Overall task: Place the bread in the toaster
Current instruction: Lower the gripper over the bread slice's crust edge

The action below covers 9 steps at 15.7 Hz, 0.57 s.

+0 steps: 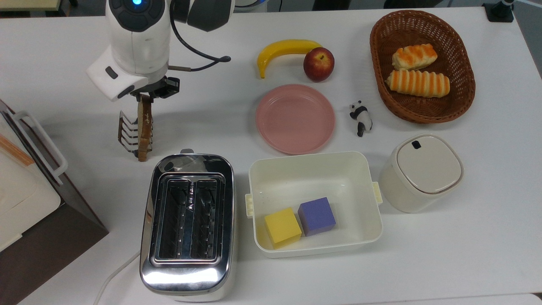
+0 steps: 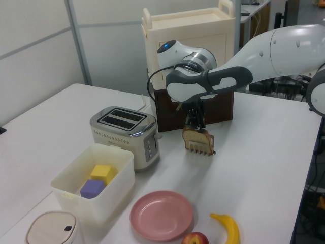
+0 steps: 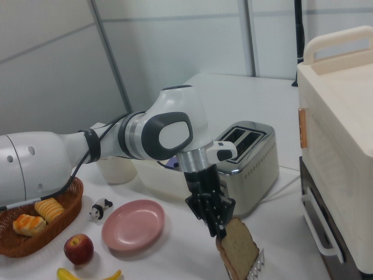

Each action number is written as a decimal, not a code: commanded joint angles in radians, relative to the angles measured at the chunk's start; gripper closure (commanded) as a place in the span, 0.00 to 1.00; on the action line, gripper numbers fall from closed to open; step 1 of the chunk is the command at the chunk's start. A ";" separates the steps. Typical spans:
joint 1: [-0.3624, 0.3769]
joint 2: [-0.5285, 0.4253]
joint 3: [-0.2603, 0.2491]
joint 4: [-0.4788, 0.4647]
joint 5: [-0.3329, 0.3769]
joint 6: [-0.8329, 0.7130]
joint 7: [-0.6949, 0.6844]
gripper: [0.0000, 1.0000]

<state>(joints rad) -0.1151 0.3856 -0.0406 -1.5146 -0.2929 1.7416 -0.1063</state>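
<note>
The gripper point(image 1: 145, 95) was closing on the top edge of the bread point(image 1: 144, 127), which stood upright in the wire rack point(image 1: 127, 131) (just behind the toaster point(image 1: 188, 224)). Grasping looked nearly done; next, lift straight out, then carry to a slot.

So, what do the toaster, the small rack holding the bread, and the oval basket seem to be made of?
The toaster looks like polished chrome-finished metal: its shell mirrors the room lights. The rack seems to be thin metal wire, with silvery, slightly shiny prongs. The basket appears woven from brown wicker or a similar fibre, since its wall shows a regular weave; it could also be plastic imitation.
</note>
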 commanded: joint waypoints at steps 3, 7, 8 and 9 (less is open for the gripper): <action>0.006 -0.002 -0.005 -0.007 0.003 0.019 0.003 0.91; 0.006 -0.002 -0.005 -0.006 0.003 0.018 0.002 0.95; 0.006 -0.004 -0.005 -0.006 0.003 0.016 0.000 0.95; 0.006 -0.004 -0.005 -0.004 0.003 0.016 -0.001 0.95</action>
<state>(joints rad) -0.1149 0.3860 -0.0406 -1.5145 -0.2929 1.7416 -0.1063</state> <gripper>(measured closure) 0.947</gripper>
